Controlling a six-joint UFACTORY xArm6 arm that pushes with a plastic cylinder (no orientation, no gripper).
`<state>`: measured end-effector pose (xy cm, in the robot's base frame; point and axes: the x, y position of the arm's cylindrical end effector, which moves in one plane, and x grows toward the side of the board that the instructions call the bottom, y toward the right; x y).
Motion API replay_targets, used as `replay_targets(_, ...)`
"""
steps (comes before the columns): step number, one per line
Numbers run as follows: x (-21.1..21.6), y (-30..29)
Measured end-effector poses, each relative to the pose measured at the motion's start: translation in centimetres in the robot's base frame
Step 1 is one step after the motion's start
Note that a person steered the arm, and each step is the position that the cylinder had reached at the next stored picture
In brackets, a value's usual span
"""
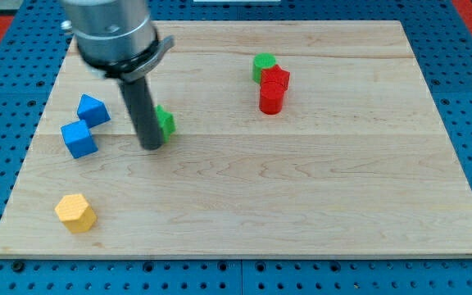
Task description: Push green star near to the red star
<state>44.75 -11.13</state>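
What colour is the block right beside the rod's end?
Green, touching my tip on its right, seen in the camera view.

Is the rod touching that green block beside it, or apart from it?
Touching, it seems: my tip sits against the green star on its left, no gap visible, partly hiding it.

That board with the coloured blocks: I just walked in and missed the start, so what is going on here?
A robot arm ending in a dark rod is working on the wooden board. My tip sits against the view's left side of the green star, ready to push it toward the view's right. The red star lies well off to the view's right, packed between a green block and a red cylinder. Two blue blocks and a yellow one lie at the view's left.
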Motion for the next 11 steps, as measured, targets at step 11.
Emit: replay_targets(11,-14.7,10.2)
